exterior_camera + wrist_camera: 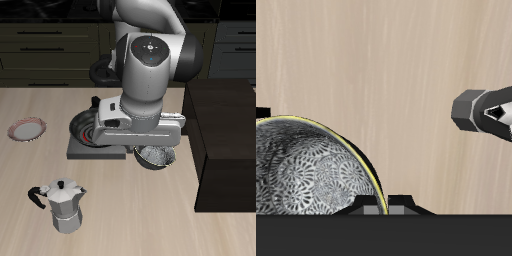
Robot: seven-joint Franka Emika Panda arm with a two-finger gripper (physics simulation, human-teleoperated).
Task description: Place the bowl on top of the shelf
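Nearest you: moka pot [64, 206], upright near the table's front edge. Next: your gripper [152, 150], fingers closed on the rim of the bowl [156, 156], which hangs tilted above the table [130, 215] (patterned grey inside fills the wrist view's lower left). Beside it: dark shelf [225, 140], flat top bare. Behind: frying pan [85, 127] on grey stove plate [80, 150]. Far side: red-rimmed plate [27, 129].

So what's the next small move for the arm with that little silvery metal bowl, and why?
Probably lift straight up. In the exterior view the small silvery-grey metal bowl sits just under the gripper, beside the grey square stove plate and below the flat top of the dark brown boxy shelf. The wrist view shows the bowl's rim right at the fingers, so it seems gripped, though I can't confirm that.
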